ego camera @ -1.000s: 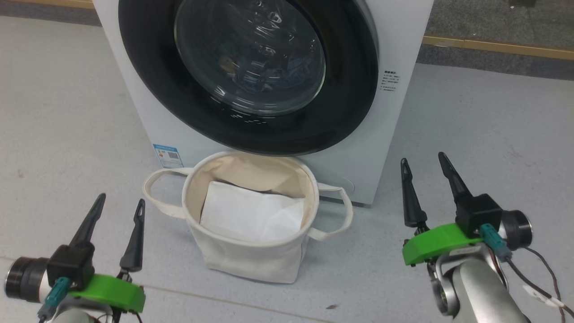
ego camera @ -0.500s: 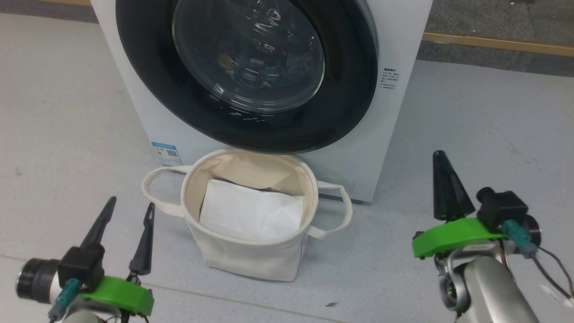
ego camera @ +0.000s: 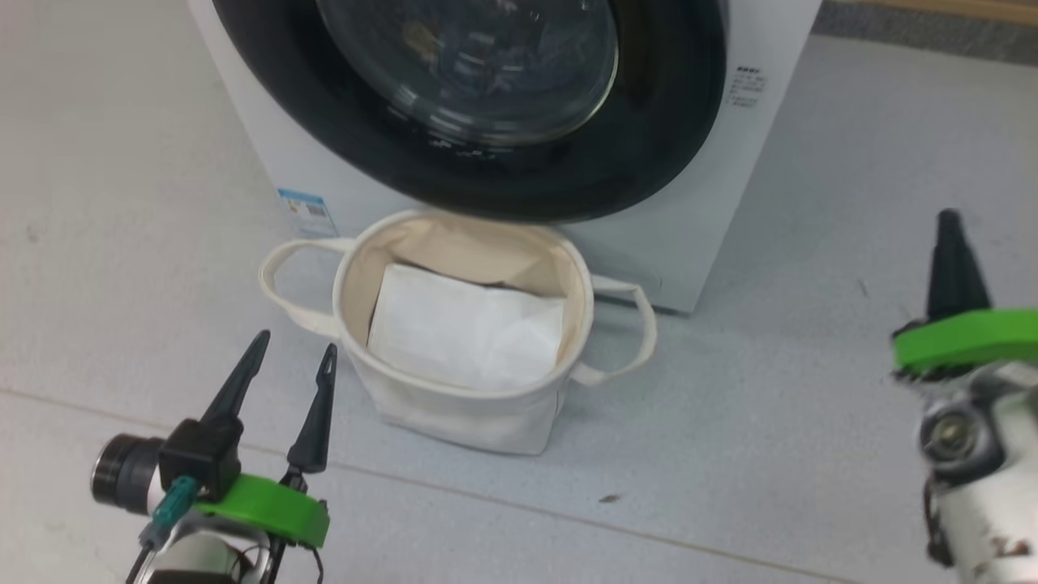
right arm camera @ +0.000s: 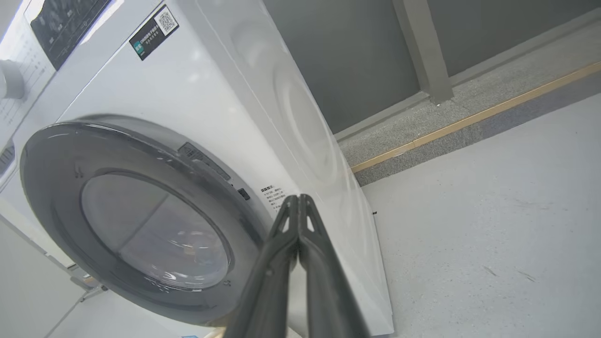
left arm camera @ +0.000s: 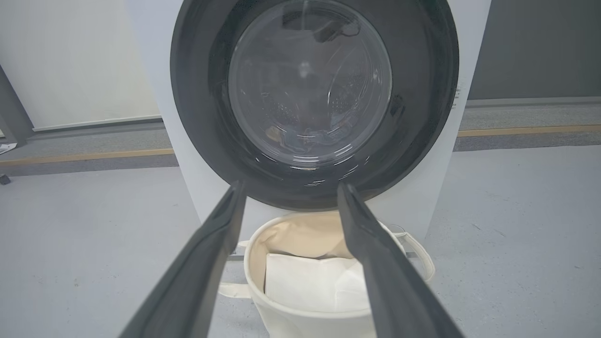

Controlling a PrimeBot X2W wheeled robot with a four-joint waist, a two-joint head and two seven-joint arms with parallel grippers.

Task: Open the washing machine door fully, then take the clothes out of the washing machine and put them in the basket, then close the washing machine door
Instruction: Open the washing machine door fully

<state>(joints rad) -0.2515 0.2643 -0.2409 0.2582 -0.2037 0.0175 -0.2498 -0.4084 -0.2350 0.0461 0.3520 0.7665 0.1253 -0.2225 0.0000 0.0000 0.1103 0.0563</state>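
washing machine door [ego camera: 673,122] closed, ahead-left of right gripper [ego camera: 947,221], fingers pressed together, empty, left gripper [ego camera: 296,342] spread, near basket [ego camera: 454,414]

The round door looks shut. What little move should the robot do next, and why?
Probably bring the right gripper, its fingers pressed together, up to the door's right edge, ready to pull it open. The door is shut, the clothes sit behind its glass, and that gripper points towards that edge but is apart from it.
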